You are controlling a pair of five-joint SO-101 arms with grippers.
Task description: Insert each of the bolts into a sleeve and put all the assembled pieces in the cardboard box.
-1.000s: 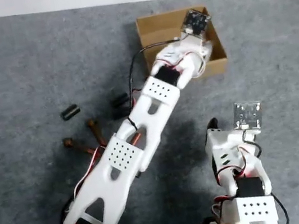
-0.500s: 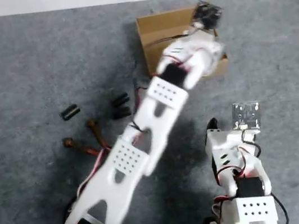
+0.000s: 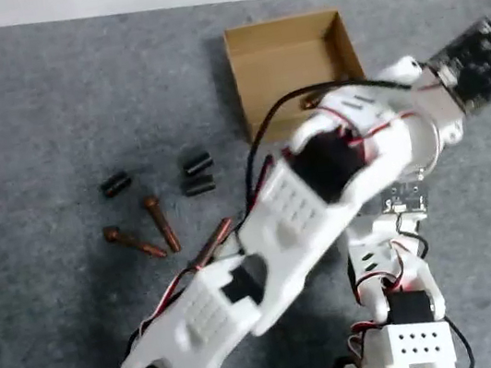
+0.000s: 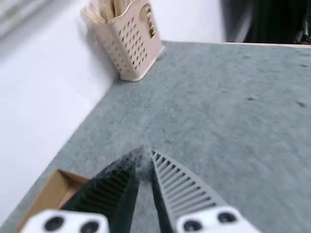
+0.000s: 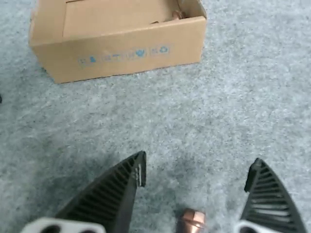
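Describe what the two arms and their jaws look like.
Both are white plastic shells with grids of small holes and black motor blocks at the joints. The left arm trails black and red cables; the right arm has red and black wires. The jaws are ribbed, tapering wedges on white bases.

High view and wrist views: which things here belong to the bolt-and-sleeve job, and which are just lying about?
Job:
- cardboard box
- three bolts loose on the carpet
- three black sleeves
- bolt end between the open right hand's fingers

Lying about:
- beige slotted basket holding sticks, by the wall
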